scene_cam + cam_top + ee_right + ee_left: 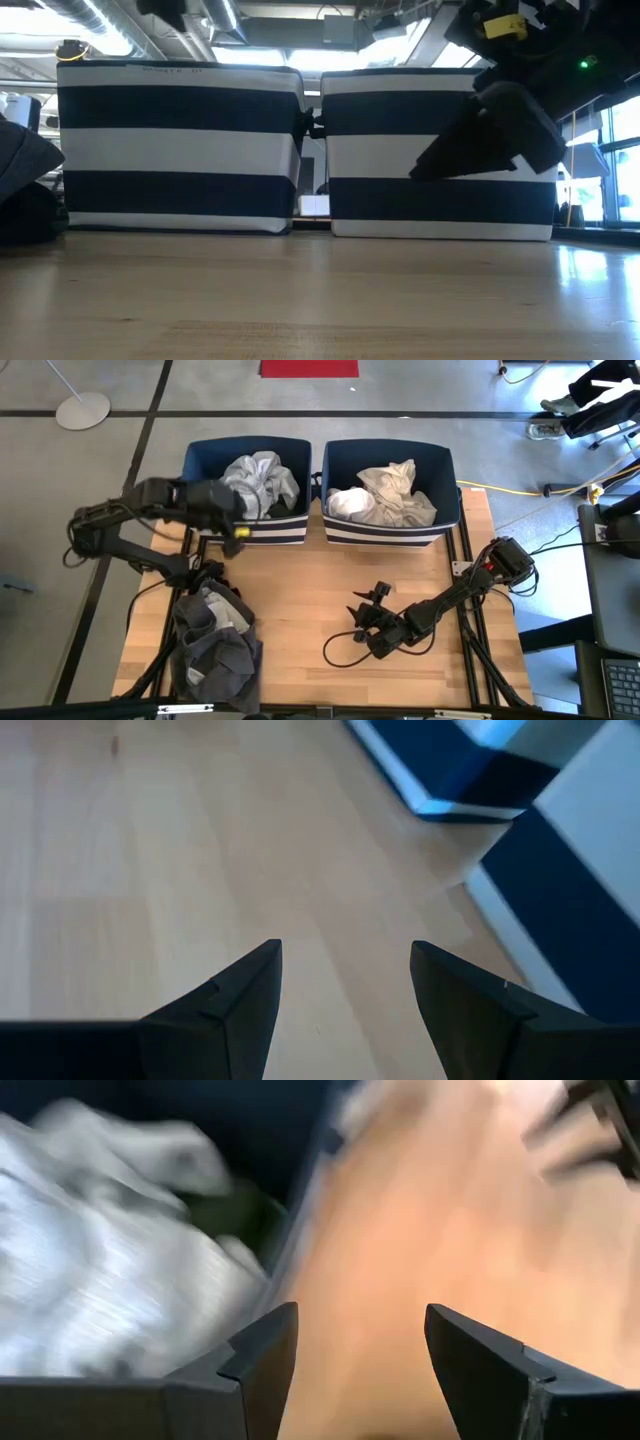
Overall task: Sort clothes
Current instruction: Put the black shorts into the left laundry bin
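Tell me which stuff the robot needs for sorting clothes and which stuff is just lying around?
For the job:
- light grey clothes in the left bin
- white and pale clothes in the right bin
- dark grey pile on the table
- left pincer, open, at the left bin's front edge
- right pincer, open, low over the table

Just lying about:
- red mat on the floor
- yellow cable

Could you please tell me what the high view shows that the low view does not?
Only the high view looks into the two bins: light grey clothes fill the left bin, white and pale clothes the right bin. Both views show a dark grey pile on the table and the open right gripper. Only the low view shows ceiling lights. Both show the striped bins and wooden table.
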`<action>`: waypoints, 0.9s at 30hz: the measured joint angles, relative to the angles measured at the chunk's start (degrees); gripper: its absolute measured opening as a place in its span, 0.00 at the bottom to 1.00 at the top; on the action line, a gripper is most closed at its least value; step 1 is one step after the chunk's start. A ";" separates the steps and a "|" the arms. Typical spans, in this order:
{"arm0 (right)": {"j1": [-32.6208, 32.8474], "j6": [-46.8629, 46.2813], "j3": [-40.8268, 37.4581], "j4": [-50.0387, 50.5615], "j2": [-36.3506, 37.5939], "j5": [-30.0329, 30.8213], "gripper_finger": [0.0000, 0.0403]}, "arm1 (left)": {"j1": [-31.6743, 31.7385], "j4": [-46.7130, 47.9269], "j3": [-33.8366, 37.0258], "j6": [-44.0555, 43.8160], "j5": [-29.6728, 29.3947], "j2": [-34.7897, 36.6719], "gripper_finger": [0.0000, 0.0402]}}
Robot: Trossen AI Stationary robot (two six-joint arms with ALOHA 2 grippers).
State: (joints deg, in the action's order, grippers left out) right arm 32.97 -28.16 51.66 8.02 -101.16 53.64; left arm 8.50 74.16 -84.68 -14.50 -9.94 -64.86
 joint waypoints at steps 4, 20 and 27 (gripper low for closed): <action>0.00 0.00 0.02 0.81 0.00 -1.75 0.55 | -9.67 2.01 2.77 -9.53 -0.09 0.04 0.52; 0.00 2.65 0.02 1.11 0.00 -0.19 0.55 | -44.87 -2.32 14.21 -49.25 -0.81 -1.42 0.52; -0.51 2.97 0.02 1.06 0.00 0.49 0.55 | -53.90 -6.30 21.55 -64.19 1.38 -4.28 0.52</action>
State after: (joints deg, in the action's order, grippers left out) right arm 32.46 -25.19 51.68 9.08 -101.16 54.13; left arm -45.40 67.86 -63.13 -78.70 -8.56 -69.15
